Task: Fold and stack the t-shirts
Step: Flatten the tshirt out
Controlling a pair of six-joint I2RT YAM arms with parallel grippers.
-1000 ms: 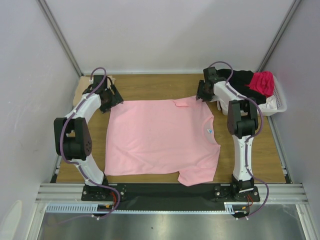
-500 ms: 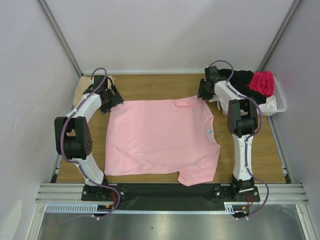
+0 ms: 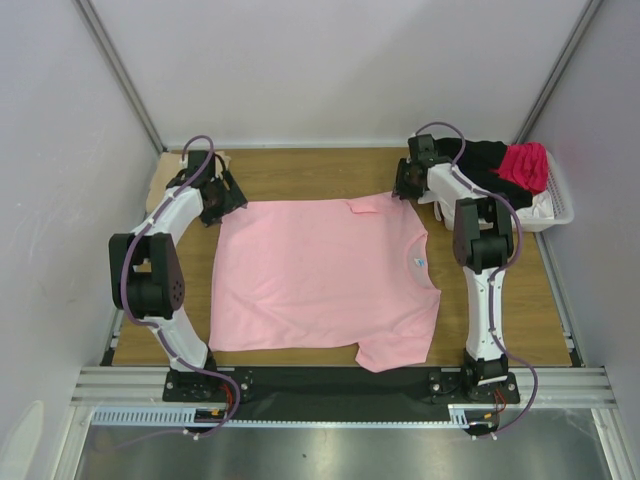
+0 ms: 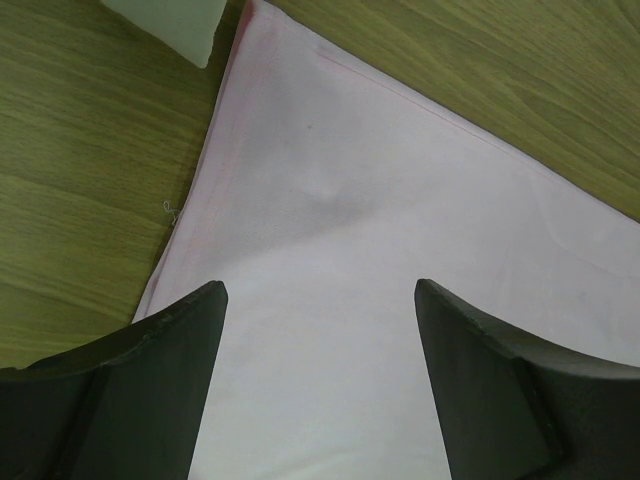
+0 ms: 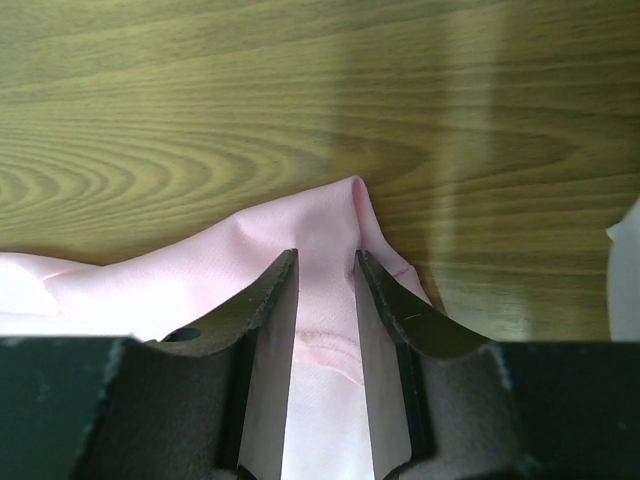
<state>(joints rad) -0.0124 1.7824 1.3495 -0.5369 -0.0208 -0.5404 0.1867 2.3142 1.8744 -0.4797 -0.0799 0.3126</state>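
Note:
A light pink t-shirt (image 3: 320, 275) lies spread flat on the wooden table. My left gripper (image 3: 222, 200) hovers over its far left corner (image 4: 400, 250). It is open (image 4: 320, 288), with only flat pink cloth showing between the wide-apart fingers. My right gripper (image 3: 400, 186) is down at the shirt's far right corner. Its jaws (image 5: 326, 255) stand narrow, with a gap left between them. A raised ridge of pink cloth (image 5: 200, 270) lies in that gap and bunches up just ahead of the fingertips. A black t-shirt (image 3: 482, 160) and a magenta one (image 3: 525, 165) lie heaped in the basket.
The white plastic basket (image 3: 556, 212) stands at the far right corner, close behind my right arm. A tan cloth (image 3: 222, 158) peeks out at the far left behind my left arm. Grey walls close in the table on three sides.
The right gripper's jaws have drawn closer together around the shirt corner. The left arm and the shirt have not moved.

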